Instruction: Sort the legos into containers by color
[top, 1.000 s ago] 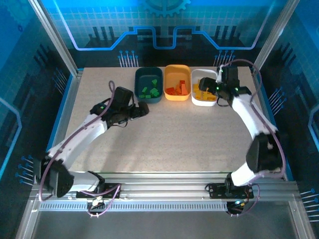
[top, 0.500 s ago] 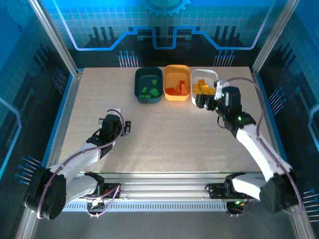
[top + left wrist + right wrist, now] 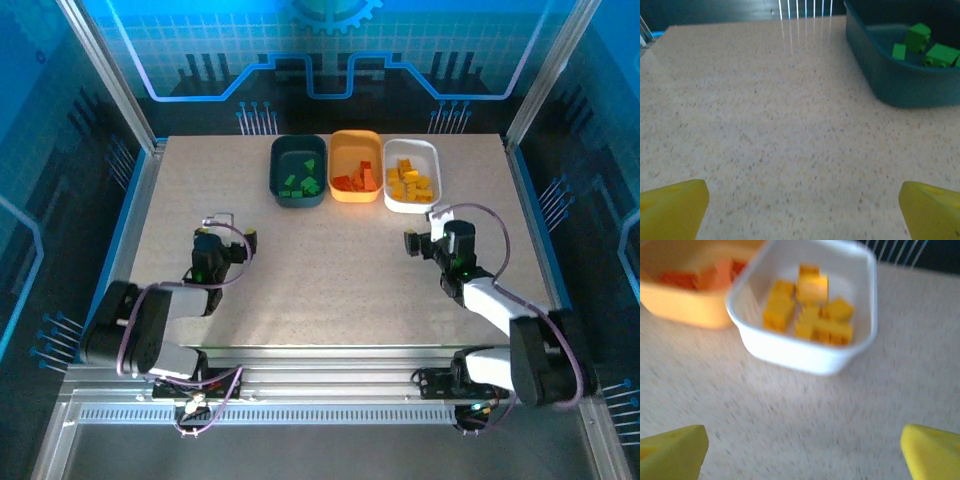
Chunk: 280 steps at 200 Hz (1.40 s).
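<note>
Three containers stand in a row at the back of the table. The dark teal bin [image 3: 276, 165] holds green legos [image 3: 300, 183], the orange bin [image 3: 356, 135] holds red-orange legos [image 3: 357, 180], and the white bin [image 3: 433, 152] holds yellow-orange legos [image 3: 410, 182]. My left gripper [image 3: 228, 234] is low over the table at the left, open and empty, well short of the teal bin [image 3: 900, 90]. My right gripper [image 3: 424, 230] is open and empty in front of the white bin [image 3: 805, 352]. Yellow fingertips [image 3: 670, 210] [image 3: 932, 450] frame bare table in both wrist views.
The speckled tabletop [image 3: 330, 270] stretches between the two arms with no loose bricks on it. Metal frame rails [image 3: 135, 230] run along the left and right sides. Both arms are folded back toward their bases at the near edge.
The right arm has drawn back from the bins toward the near edge. The right gripper left the white bin and opened fully. The left gripper stayed open.
</note>
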Motion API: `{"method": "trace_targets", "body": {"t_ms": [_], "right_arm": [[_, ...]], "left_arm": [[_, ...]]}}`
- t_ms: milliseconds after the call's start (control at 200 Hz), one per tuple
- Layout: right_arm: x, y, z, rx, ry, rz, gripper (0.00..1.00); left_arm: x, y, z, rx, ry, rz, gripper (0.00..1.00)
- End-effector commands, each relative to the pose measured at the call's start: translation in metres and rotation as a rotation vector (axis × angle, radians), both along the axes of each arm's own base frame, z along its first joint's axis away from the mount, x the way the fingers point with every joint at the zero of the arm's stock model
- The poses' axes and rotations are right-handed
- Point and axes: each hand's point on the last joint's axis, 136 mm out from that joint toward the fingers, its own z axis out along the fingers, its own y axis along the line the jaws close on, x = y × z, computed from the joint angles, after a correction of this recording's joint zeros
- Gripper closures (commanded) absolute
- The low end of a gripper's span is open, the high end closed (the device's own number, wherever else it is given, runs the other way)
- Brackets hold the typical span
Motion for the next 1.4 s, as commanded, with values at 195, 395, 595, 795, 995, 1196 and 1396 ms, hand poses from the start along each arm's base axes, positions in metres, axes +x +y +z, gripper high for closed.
{"method": "trace_targets", "body": {"t_ms": [195,395,595,795,995,1196,1396], "right_arm": [[0.025,-0.014,0.008,0.057,-0.196,-0.041,0.00],[0.036,-0.017,-0.002,0.064,-0.130,-0.054,0.00],[0.036,-0.017,-0.002,0.059,-0.128,-0.054,0.00],[0.036,-0.012,-0.003,0.040,-0.128,-0.046,0.00],[0.035,-0.012,-0.001,0.019,-0.141,-0.057,0.00],[0.035,-0.011,-0.001,0.020,-0.140,-0.056,0.00],[0.035,-0.011,-0.001,0.020,-0.140,-0.056,0.00]], "left_arm": [[0.006,0.010,0.017,-0.001,-0.157,0.032,0.01],[0.023,0.024,0.007,-0.041,-0.040,0.090,0.01],[0.023,0.032,0.005,-0.102,-0.022,0.089,0.01],[0.023,0.032,0.005,-0.101,-0.022,0.088,0.01],[0.023,0.032,0.005,-0.101,-0.023,0.088,0.01],[0.023,0.032,0.005,-0.101,-0.022,0.088,0.01],[0.027,0.020,0.004,-0.097,-0.003,0.013,0.01]]}}
